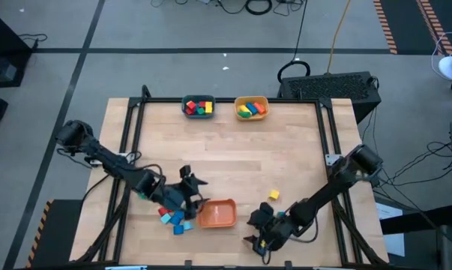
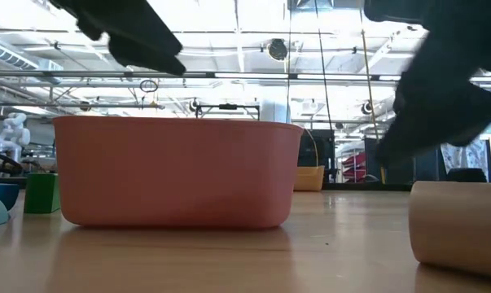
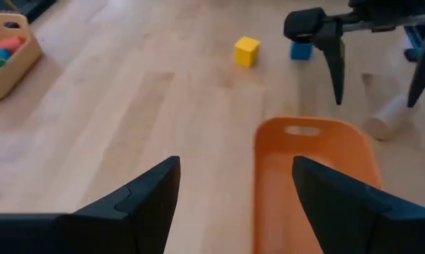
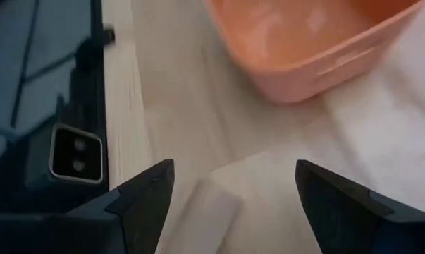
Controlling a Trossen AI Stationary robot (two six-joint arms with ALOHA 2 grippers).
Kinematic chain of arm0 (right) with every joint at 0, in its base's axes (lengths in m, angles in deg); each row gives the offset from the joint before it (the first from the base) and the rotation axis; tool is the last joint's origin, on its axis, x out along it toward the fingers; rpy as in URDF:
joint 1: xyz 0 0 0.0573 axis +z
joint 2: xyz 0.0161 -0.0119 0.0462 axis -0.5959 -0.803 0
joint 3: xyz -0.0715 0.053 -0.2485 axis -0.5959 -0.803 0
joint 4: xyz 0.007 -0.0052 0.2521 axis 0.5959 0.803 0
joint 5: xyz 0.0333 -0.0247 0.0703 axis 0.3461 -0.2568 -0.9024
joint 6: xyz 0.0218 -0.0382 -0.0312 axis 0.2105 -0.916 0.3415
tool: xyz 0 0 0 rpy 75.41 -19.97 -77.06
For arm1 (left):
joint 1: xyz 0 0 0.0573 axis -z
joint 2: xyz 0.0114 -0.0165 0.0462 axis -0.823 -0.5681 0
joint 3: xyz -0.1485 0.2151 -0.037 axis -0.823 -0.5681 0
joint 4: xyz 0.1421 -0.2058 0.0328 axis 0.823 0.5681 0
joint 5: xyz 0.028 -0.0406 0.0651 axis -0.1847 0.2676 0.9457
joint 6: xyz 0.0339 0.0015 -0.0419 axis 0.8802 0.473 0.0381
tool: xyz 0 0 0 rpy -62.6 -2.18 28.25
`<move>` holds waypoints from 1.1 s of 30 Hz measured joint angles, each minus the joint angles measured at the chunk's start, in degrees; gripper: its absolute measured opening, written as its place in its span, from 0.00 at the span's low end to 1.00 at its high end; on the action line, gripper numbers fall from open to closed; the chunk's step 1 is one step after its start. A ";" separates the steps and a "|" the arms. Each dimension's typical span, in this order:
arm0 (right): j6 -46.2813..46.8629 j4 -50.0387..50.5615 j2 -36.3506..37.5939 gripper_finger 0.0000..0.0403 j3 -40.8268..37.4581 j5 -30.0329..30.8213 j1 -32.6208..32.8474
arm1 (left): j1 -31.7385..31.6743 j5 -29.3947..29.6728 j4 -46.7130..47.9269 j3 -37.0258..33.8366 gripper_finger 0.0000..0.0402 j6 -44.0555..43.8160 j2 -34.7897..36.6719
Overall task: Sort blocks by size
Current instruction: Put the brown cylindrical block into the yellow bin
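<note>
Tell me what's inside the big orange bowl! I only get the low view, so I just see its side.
Observer: Nothing. From above, the orange bowl looks bare inside.
Operator: Are there more bowls?
Observer: Yes, a blue bowl and a yellow bowl sit side by side at the table's far edge, with coloured blocks in both.
Operator: Any blocks still out on the table?
Observer: A yellow cube sits alone to the right of the orange bowl, and a few red and blue loose blocks lie to its left.
</note>
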 joint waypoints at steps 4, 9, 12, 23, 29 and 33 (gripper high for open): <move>0.07 9.33 -5.13 0.70 8.02 -0.16 0.93 | 2.76 1.13 -0.78 0.04 0.68 -2.39 -0.50; 2.18 23.41 -10.65 0.70 18.48 -0.26 1.86 | 5.89 3.42 -0.88 0.11 0.68 -5.07 -1.60; 3.35 27.82 -13.90 0.70 22.82 -1.59 2.27 | 7.56 4.82 -0.11 -0.09 0.68 -5.25 -2.20; 10.75 32.07 -18.26 0.50 25.88 -0.79 2.48 | 8.42 6.63 -0.76 0.02 0.68 -1.33 -2.98; 11.15 32.75 -17.86 0.27 25.75 2.39 2.77 | 8.42 6.64 -0.95 0.02 0.68 6.98 -2.98; 10.46 32.71 -17.68 0.27 25.49 5.92 2.63 | 8.42 6.62 -3.18 0.02 0.68 12.19 -2.98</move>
